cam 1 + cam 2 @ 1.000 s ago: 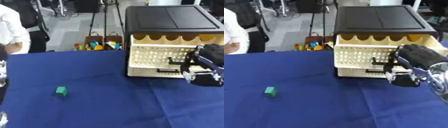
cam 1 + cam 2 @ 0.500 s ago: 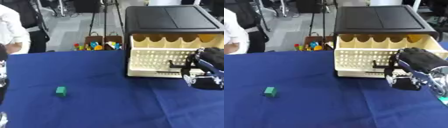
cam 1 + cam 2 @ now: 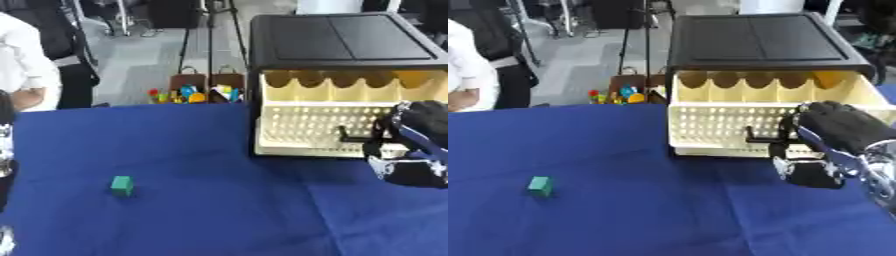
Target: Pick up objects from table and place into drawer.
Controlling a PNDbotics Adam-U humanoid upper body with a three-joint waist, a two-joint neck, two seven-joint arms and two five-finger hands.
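Observation:
A cream drawer [image 3: 728, 125] with a perforated front stands partly pulled out of a black-topped cabinet [image 3: 759, 37] at the back right of the blue table [image 3: 201, 210]. My right hand [image 3: 837, 131] is in front of the drawer, fingers curled on its black handle [image 3: 759, 138]. A small green block [image 3: 122, 185] lies alone on the cloth at the left, far from that hand. Only a sliver of my left hand [image 3: 3, 150] shows at the left edge of the left eye view.
Behind the table's far edge sits a brown box [image 3: 197, 90] of colourful small items on the floor. A person in white [image 3: 26, 65] stands at the far left, away from the task's things. Tripod legs rise behind the box.
My right hand has drawn back slightly toward me with the handle, and the drawer has come out a little further. The green block has not moved.

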